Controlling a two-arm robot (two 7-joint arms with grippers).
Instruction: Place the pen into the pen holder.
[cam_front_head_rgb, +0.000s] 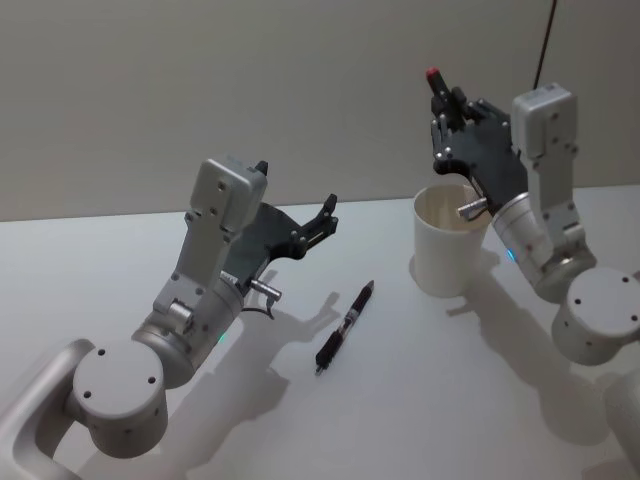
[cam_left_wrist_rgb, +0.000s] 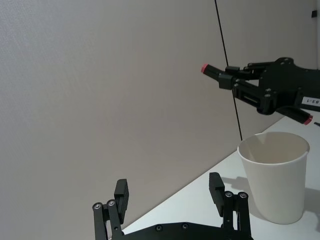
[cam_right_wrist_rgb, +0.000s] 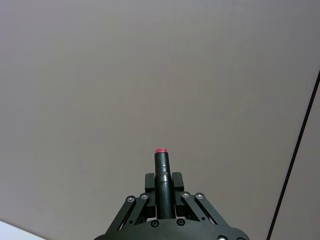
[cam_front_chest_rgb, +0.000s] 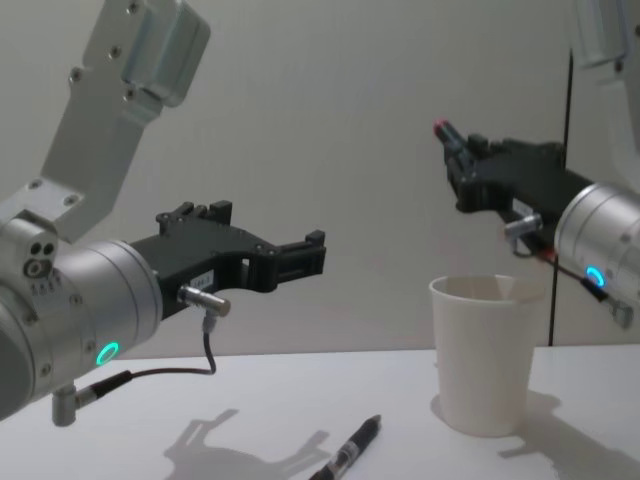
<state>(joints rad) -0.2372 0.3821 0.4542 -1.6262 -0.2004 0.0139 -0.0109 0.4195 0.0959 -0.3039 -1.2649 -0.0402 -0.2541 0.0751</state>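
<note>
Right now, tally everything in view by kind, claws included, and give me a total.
Pens: 2 (loose pen lying on the table; held pen in the raised right claw)
Paper cups: 1 (the pen holder, standing upright)
Claws: 2 (right claw shut on the held pen; left claw open, empty)
Total: 5

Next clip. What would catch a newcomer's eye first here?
The right gripper hangs above the white pen holder on the right side of the table. It is shut on a red-capped pen whose red end sticks out past the fingertips. A second pen lies flat on the table between the arms, and the open left gripper hovers nearby.
</note>
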